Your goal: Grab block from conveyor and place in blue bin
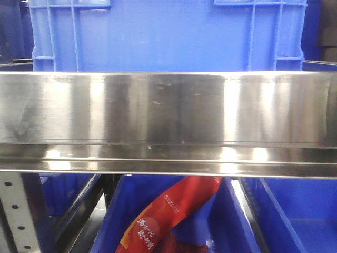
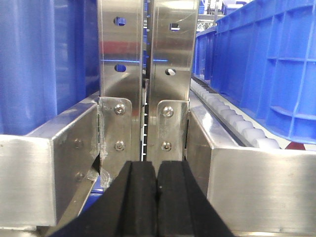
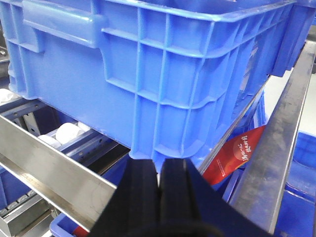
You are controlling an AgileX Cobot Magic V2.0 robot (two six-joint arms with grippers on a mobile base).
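No block shows in any view. A large blue bin point(image 1: 168, 34) stands on the rack behind a steel rail point(image 1: 168, 113); the right wrist view shows the same kind of blue bin point(image 3: 148, 74) close up, just beyond my right gripper point(image 3: 160, 170). That gripper is shut, its black pads pressed together with nothing between them. My left gripper point(image 2: 157, 173) is also shut and empty, pointing at two upright steel posts point(image 2: 148, 74) of the rack.
More blue bins point(image 2: 266, 64) flank the left gripper, beside a track of white rollers point(image 2: 237, 123). A red printed packet point(image 1: 174, 211) lies in a lower blue bin point(image 1: 237, 221). White rollers point(image 3: 66, 131) and a steel bar point(image 3: 54, 163) sit under the right-hand bin.
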